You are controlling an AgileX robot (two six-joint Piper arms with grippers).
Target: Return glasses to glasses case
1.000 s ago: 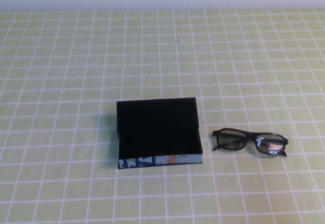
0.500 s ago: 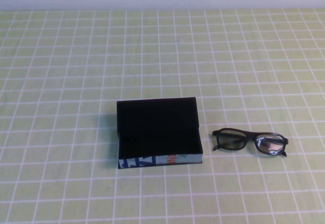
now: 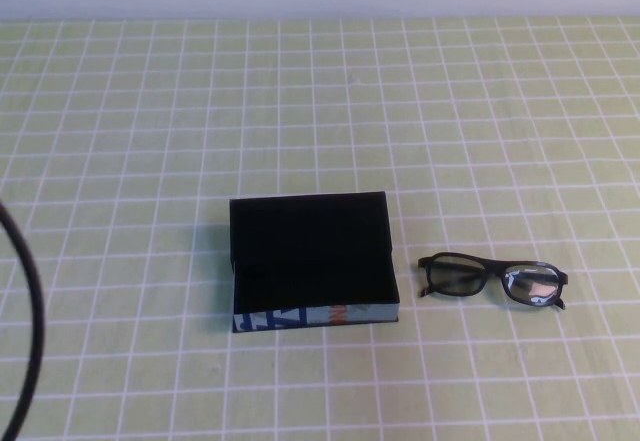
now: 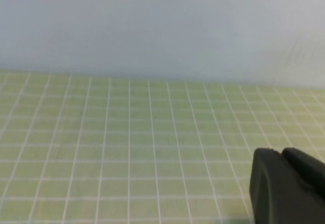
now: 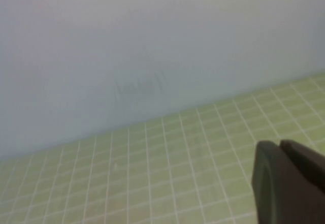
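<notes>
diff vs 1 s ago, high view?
A dark cable has swung into the left edge, so the left arm seems to have begun moving. Left gripper and right gripper show only in their wrist views, nothing held. Glasses and case unmoved, apart.

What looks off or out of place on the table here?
Nothing damaged or spilled. The glasses sit folded on the green cloth, apart from the open glasses case, to its right. A dark cable curves in at the high view's left edge. Neither the left pincer nor the right pincer is near them.
</notes>
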